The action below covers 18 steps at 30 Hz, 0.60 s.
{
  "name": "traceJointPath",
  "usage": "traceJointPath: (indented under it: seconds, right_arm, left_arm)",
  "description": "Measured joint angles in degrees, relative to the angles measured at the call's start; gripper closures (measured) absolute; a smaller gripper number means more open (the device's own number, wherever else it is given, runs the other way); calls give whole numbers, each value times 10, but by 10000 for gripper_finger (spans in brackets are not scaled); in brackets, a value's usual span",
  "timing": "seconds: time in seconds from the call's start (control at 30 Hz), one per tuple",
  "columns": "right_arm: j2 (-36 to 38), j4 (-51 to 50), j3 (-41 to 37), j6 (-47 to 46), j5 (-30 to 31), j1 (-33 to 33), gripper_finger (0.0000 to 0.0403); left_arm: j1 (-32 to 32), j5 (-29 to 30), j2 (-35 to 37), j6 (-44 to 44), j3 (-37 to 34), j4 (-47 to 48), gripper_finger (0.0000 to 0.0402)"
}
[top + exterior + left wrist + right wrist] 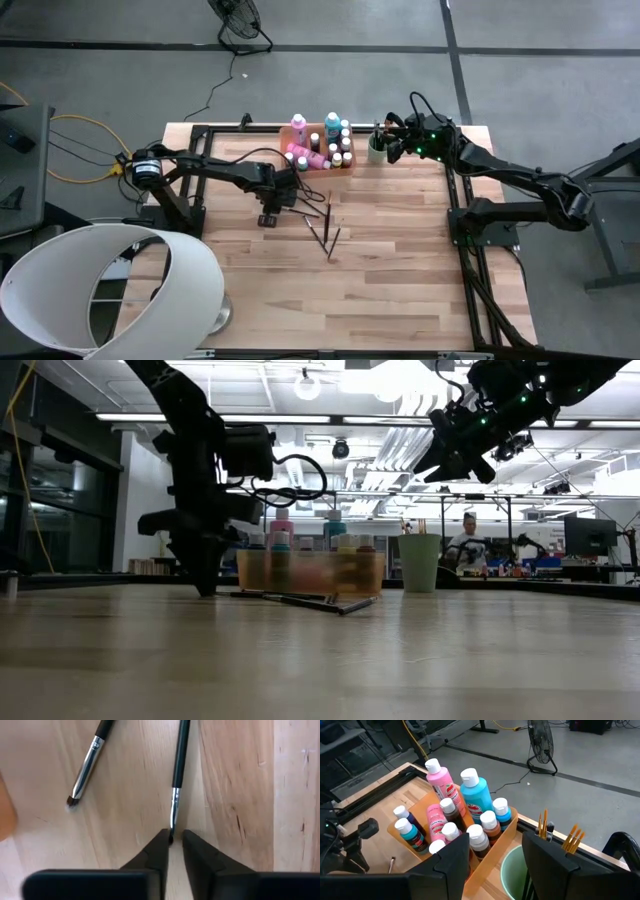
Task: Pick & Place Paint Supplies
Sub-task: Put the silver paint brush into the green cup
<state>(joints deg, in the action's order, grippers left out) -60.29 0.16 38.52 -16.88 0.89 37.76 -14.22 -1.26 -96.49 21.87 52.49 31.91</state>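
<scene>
My left fingers (170,851) are pinching the thin dark-handled paintbrush (177,775) on the wooden surface (400,260). Right fingers (495,865) open above the light green cup (376,149). Bottles (320,143) trayed, several brushes left.

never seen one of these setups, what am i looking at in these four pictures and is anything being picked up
Two dark robot arms work at a wooden table. One picture looks down from above, one looks level across the tabletop, and two come from cameras on the wrists. At the back stands an orange tray of paint bottles beside a green cup holding brushes. More paintbrushes lie loose on the wood. The left gripper is down at the table, its fingers closing around the tip of one paintbrush. The right gripper hangs open above the tray and cup, holding nothing.
</scene>
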Motion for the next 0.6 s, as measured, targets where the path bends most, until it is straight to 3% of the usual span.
traceJointPath:
  seconds: [0.13, 0.37, 0.6]
  right_arm:
    - [0, 0, 0, 0, -3, 0, 226]
    - [0, 0, 0, -12, -72, -8, 226]
    - [0, 1, 0, -29, -79, -67, 226]
  left_arm:
    - [0, 1, 0, -17, 0, -4, 394]
    - [0, 3, -2, -28, 13, 27, 400]
    - [0, 29, -5, -26, 84, 139, 401]
